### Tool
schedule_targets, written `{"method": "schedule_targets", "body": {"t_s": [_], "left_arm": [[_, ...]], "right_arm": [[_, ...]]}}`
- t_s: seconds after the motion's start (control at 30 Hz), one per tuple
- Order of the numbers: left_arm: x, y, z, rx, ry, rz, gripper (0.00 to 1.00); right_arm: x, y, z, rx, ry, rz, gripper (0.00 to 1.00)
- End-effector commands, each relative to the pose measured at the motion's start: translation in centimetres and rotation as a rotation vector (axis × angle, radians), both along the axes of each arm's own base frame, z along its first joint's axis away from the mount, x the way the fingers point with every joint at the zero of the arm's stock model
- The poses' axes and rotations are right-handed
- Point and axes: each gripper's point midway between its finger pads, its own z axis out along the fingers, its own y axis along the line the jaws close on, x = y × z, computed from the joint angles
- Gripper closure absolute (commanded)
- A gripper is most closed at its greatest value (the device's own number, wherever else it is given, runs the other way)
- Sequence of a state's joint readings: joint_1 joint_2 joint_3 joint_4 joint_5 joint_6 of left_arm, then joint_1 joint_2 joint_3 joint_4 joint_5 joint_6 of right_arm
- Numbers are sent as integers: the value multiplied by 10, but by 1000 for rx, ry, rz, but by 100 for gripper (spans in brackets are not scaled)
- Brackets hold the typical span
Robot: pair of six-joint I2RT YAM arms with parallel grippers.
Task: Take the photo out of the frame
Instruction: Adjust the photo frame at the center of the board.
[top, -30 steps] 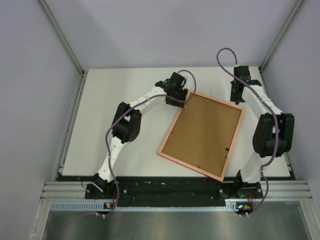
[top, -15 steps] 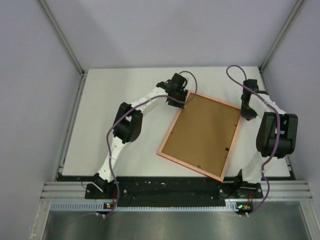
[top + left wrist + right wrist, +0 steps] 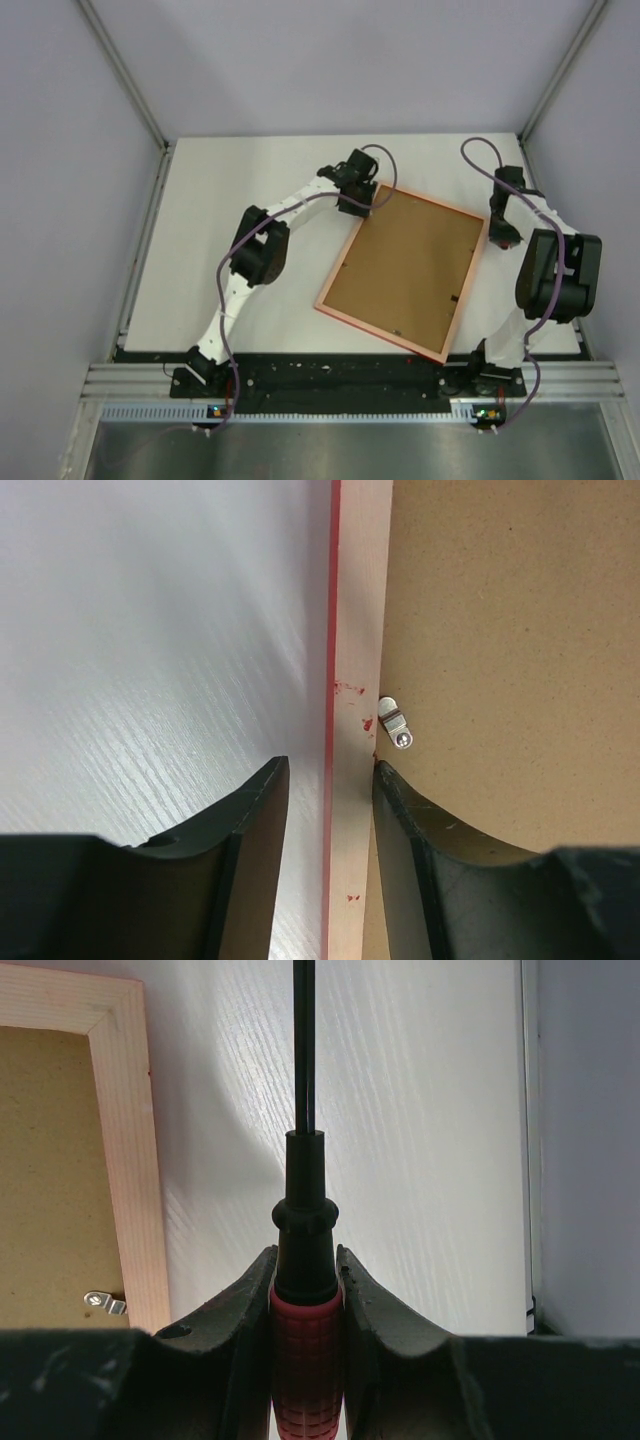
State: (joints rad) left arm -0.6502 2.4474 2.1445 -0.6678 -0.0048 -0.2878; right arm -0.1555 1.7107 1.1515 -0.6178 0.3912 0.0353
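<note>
Lying back-up on the white tabletop (image 3: pixel 230 230), the frame (image 3: pixel 352 630) sits rotated, roughly mid-table between the two arms, its brown backing board (image 3: pixel 404 270) facing the camera and a thin red edge around it. The left gripper (image 3: pixel 328 770) is at the frame's far left corner. Its fingers (image 3: pixel 262 810) straddle the pale wood rail, one over the tabletop outside the red edge and the other at the rail's inner edge over the backing. There is a visible gap on the outer side, so they are released, not clamped on anything. A small metal turn clip (image 3: pixel 393 722) sits on the backing just ahead of the inner finger, with red paint flecks on the rail beside it. The right gripper (image 3: pixel 305 1252) is just off the frame's far right corner, over bare tabletop, fingers clenched on a screwdriver (image 3: pixel 303 1210) at the black collar above its red ribbed handle. The thin black shaft points away from the wrist, running beside the frame's rail without touching it, and the tip is out of view. A second clip (image 3: pixel 105 1303) shows near that corner.
</note>
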Motion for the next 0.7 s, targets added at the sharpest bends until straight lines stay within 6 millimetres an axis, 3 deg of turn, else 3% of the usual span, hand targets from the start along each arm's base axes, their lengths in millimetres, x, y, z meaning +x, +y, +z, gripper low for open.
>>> {"method": "schedule_targets", "body": {"t_s": [0.0,0.67], "left_arm": [[15,3,8,41,-71,27,57],[35,-8,26,6,-146,27,60]], "right_arm": [[16,-6,14,-16,-63,-5,100],[25,3,1,42,-43,14,100]]}}
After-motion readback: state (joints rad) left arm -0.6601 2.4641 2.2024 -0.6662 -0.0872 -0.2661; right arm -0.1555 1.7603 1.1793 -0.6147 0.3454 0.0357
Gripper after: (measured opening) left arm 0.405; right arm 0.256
